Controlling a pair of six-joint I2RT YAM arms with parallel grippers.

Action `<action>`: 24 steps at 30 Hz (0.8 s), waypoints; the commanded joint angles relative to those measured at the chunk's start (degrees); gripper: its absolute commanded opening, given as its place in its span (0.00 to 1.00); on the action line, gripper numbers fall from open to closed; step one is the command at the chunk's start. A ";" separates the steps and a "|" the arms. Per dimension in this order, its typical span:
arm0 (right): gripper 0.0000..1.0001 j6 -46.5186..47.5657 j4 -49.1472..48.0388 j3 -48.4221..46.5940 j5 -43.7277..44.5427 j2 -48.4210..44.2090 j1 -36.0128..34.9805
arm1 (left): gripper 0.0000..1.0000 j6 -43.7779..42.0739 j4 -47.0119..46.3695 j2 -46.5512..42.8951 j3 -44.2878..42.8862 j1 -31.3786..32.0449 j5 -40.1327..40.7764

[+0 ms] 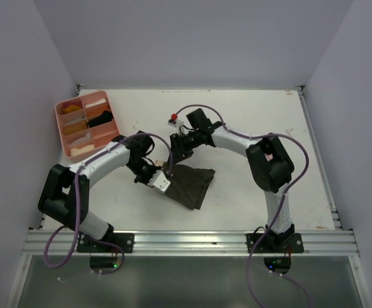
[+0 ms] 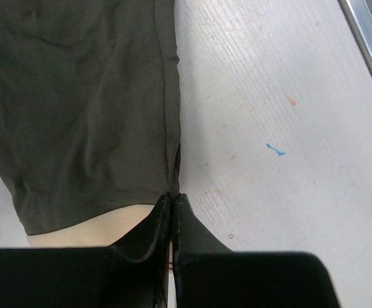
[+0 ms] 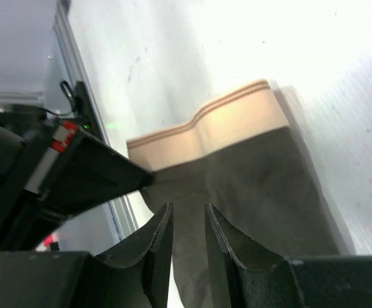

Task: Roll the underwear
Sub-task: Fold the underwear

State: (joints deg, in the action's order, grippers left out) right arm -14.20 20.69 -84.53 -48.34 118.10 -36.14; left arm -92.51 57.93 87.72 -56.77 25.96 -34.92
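one olive underwear [image 1: 195, 183], left jaws pinching it, one tray [image 1: 58, 122]

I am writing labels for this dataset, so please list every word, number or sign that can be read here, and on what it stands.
None can be read.
The red and white tag beside the right arm wrist: too small to read.
The waistband of the underwear: thin stripes only, no letters.

Before my left claw [image 2: 173, 197] the underwear [image 2: 83, 115] is soft matt cloth; its waistband [image 3: 224, 122] looks smoother. Beside it the table [image 2: 269, 96] is matt, finely scratched. My fingers [image 2: 199, 237] are smooth, slightly glossy plastic.
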 commanded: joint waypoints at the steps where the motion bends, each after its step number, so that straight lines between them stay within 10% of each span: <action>1: 0.30 -8.64 -8.19 0.06 -2.90 1.77 -1.03 | 0.00 -1.27 2.36 -1.68 0.35 0.15 -1.56; 24: 0.28 -5.41 -7.51 6.48 -3.69 8.72 -4.73 | 0.00 3.65 4.73 10.62 -12.39 -2.57 -5.60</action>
State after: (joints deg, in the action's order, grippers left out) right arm -23.59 8.43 -79.37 -54.02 127.85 -40.49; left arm -90.02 62.15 97.14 -66.35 24.71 -37.67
